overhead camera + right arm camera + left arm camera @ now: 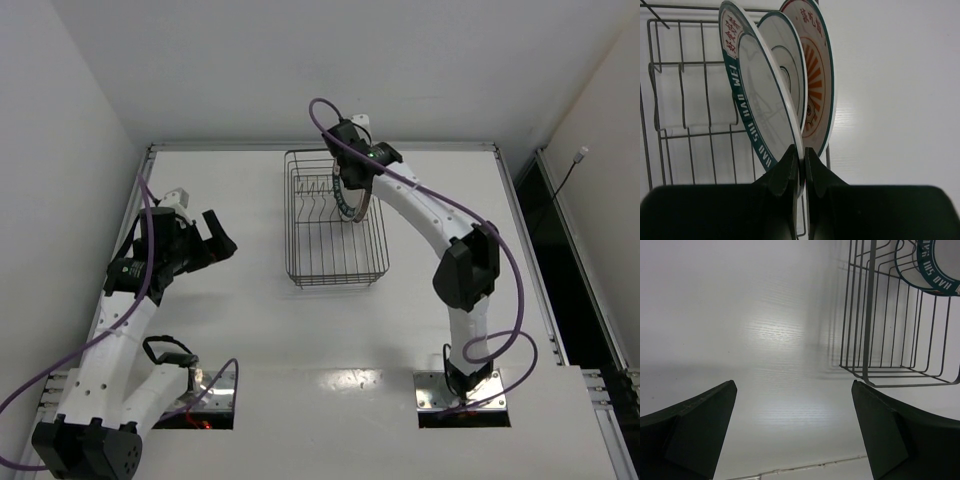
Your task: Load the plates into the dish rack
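The dark wire dish rack stands mid-table. My right gripper reaches over its far right part. In the right wrist view it is shut on the rim of the white plate with the teal band, which leans on edge in the rack. Behind it stand the pale dark-rimmed plate and the orange sunburst plate, both on edge. My left gripper is open and empty over bare table, left of the rack. Its view shows the rack and the teal-banded plate.
Empty divider prongs fill the rack's left part. White walls close the table at the left and back. A dark gap runs along the right edge. Purple cables loop around both arms.
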Available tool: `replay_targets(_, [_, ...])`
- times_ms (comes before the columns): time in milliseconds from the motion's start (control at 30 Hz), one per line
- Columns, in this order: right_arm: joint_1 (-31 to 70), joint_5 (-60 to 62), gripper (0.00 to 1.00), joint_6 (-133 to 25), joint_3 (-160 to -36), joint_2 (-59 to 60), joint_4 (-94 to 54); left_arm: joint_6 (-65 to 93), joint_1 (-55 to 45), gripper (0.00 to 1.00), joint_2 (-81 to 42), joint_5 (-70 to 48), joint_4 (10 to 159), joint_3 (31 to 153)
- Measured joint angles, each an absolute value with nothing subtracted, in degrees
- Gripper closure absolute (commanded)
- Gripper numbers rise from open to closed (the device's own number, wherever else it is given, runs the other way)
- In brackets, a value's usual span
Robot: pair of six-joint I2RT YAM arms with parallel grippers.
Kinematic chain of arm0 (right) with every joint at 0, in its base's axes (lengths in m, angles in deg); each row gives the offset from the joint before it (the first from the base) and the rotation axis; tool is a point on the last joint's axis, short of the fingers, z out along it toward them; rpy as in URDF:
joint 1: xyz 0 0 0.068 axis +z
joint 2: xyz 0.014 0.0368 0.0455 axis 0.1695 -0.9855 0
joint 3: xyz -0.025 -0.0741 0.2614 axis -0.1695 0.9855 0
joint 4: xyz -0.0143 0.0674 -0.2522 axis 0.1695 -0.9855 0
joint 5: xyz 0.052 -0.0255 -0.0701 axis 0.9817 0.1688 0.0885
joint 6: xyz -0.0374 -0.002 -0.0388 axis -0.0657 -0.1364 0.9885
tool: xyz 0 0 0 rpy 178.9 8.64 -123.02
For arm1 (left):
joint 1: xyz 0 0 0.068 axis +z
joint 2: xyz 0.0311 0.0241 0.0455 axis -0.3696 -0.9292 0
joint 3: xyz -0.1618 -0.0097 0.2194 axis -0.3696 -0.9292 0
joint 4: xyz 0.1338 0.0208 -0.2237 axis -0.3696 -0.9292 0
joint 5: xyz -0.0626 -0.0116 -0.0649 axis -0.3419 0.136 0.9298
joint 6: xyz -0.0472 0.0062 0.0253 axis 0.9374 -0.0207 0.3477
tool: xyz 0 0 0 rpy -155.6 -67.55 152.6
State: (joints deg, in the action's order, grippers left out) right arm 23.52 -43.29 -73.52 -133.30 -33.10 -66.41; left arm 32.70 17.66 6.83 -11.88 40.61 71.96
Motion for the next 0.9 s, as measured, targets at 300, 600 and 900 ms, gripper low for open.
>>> replay_targets(300, [25.2,-46.8,1.00,-74.3,-142.2,-39.5,-69.7,32.5,17.7,0.00,6.8,-11.6,40.6,72.0])
replay_targets(600, [27.4,-50.3,1.00,-78.1,-140.2,-38.5,-71.0,32.5,17.7,0.00,6.8,-11.4,40.2,72.0])
replay_targets(900, [27.0,-53.6,1.00,-78.3,-151.3,-41.0,-75.6,32.5,17.7,0.00,6.8,-10.7,39.9,72.0])
